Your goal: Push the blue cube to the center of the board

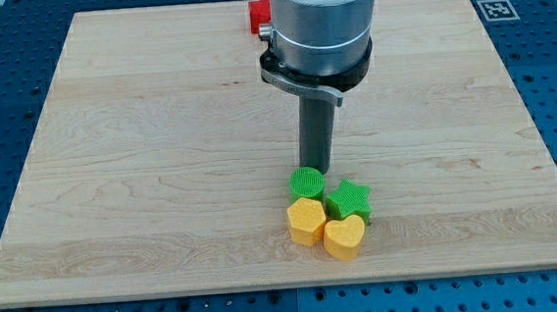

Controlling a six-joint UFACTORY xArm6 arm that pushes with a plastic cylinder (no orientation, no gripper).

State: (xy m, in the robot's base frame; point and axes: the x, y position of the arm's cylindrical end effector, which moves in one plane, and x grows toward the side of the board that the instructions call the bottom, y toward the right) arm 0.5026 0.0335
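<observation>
Your view shows my tip [317, 169] resting on the wooden board [142, 166], just above the green cylinder [307, 182] toward the view's top. Below lie a green star [348, 198], a yellow hexagon [307, 220] and a yellow heart [344, 237], clustered and touching. A red block [258, 17] sits partly hidden behind the arm [320, 20]. No blue cube is visible. The rod carries no fingers.

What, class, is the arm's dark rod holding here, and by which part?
Nothing is held: the rod has no gripper. My tip stands at the top edge of the green round block; contact cannot be told.
</observation>
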